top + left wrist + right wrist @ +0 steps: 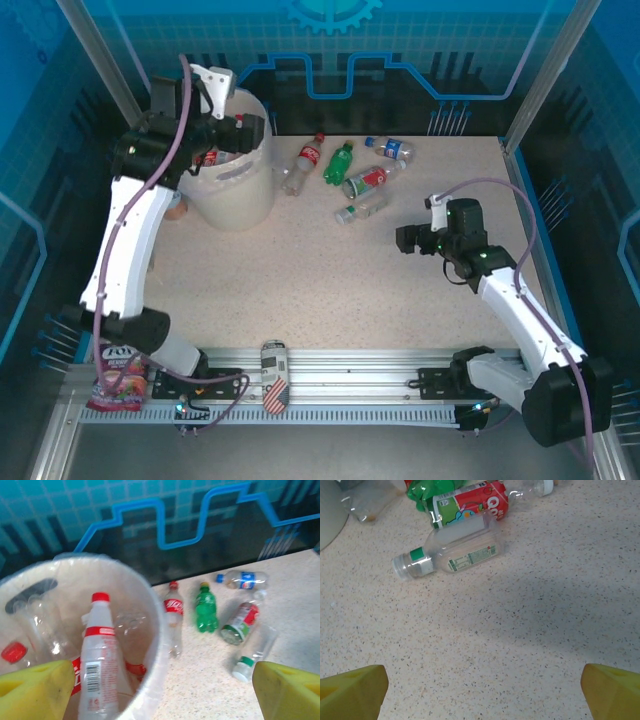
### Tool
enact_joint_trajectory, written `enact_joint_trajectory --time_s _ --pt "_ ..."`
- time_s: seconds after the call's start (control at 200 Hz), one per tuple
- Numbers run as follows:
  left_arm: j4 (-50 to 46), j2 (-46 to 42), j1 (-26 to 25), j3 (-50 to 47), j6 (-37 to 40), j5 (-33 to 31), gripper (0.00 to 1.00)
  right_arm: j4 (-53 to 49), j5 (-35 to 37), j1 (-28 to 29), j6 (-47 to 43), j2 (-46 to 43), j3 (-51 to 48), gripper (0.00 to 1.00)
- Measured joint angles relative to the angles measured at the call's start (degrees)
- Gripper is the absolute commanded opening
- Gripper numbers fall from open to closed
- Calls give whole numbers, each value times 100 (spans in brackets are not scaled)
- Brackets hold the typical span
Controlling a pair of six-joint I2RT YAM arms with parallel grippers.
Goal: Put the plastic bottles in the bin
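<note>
At the left we see the left end effector [250,130] above the bin [240,200], its yellow pads [35,690] spread wide and released. A red-capped bottle [100,650] leans inside the bin among other clear ones. Right of the bin, five bottles lie on the surface [330,290]: a cola bottle [305,160], a green bottle [339,163], a blue-labelled bottle [392,150], a red-labelled bottle [370,181] and a clear bottle [360,210]. Farther right, the right end effector [408,240] hovers near the clear bottle, equally released.
</note>
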Motion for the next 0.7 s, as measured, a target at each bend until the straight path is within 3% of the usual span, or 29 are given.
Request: enact_joint_trajectory --time_s 0.265,0.4,0.7 --pt "0 -81 -1257 -28 116 -197 92 22 -111 -151 173 -39 -109 100" --pt "11 673 -1596 -48 116 20 93 42 -205 -236 297 -275 -254 100" --pt "59 2758 -1851 116 105 487 93 -160 -656 -693 481 -560 -378 99"
